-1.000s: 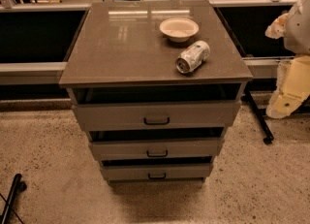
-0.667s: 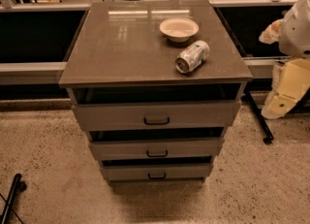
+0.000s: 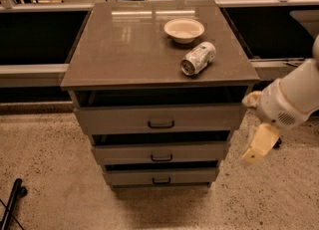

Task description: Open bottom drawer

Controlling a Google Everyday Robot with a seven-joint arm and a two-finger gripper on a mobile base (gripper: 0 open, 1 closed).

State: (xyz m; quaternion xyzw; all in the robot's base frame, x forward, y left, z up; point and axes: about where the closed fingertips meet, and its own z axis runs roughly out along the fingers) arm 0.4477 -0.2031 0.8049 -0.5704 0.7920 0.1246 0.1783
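Standing here looking at this grey-brown table (image 3: 129,45), which is really a cabinet with three drawers stacked in its front. The bottom drawer (image 3: 199,176) sits right down near the speckled floor (image 3: 50,174), directly under the middle drawer (image 3: 199,153). From up here it looks like the narrowest of the three. It has a flat plain front in the same grey-brown as the rest, and a small black bar handle (image 3: 161,180) dead centre. There's a dark strip of shadow between its top edge and the drawer above. Its front looks tucked a bit further back than the middle one, and nothing is touching it.

The top drawer (image 3: 199,118) is the widest-looking and has a bigger handle.

The tool (image 3: 259,144) is off to the right of the cabinet, hanging in the air at about the height of the tabletop. It's well clear of any handle and isn't holding anything. It's a cream-coloured piece pointing down from the chunky white arm (image 3: 294,99). It's spread wide open.

On the tabletop there's a shallow cream bowl (image 3: 184,29) toward the back right. A drinks can (image 3: 198,58) lies on its side just in front of it, near the front edge.
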